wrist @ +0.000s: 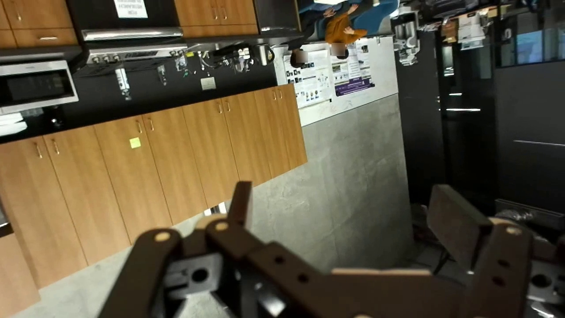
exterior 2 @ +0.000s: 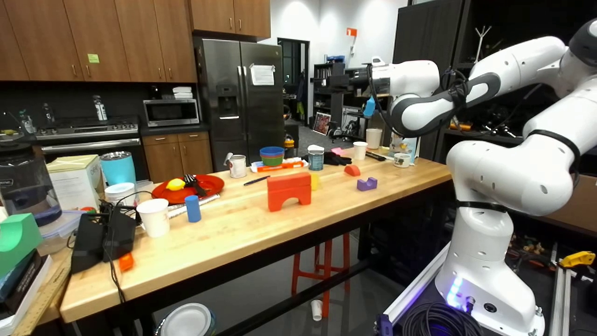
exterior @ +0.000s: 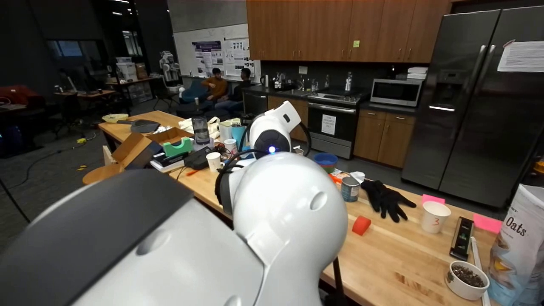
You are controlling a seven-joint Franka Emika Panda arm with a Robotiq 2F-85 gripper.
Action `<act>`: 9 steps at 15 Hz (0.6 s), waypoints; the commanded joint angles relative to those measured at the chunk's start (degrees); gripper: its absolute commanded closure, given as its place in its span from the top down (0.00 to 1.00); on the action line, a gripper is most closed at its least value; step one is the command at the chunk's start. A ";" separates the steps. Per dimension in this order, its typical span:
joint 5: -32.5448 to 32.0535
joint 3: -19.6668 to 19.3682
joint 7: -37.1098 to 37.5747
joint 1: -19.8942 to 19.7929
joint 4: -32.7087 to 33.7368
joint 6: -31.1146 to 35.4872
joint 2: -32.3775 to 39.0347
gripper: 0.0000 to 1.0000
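Note:
My gripper (wrist: 346, 207) stands open in the wrist view, its two pads wide apart and nothing between them. That view is upside down and looks across the room, not at the table. In an exterior view, the gripper (exterior 2: 338, 81) is raised well above the wooden table (exterior 2: 242, 228), touching nothing. Below it on the table are an orange-red arch block (exterior 2: 289, 191), a yellow block (exterior 2: 314, 182), a purple notched block (exterior 2: 367, 184) and a red half-round block (exterior 2: 352, 170). A blue cylinder (exterior 2: 192, 208) stands farther off, beside a red plate (exterior 2: 212, 184) bearing a lemon (exterior 2: 176, 184) and dark utensils.
Nested bowls (exterior 2: 272, 156), a tin can (exterior 2: 315, 159), black gloves (exterior: 384, 199) and a cup marked 3 (exterior: 435, 216) stand along the back. An oats bag (exterior: 516, 246) and a small bowl (exterior: 467, 280) occupy one end; a green tape dispenser (exterior: 177, 147) and cables the opposite end.

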 commanded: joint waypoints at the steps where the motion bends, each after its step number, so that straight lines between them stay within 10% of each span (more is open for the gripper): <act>1: -0.37 0.92 3.72 -1.57 -0.26 -0.40 0.88 1.00; 9: -0.13 0.00 2.58 -0.97 -0.30 -1.68 0.66 1.00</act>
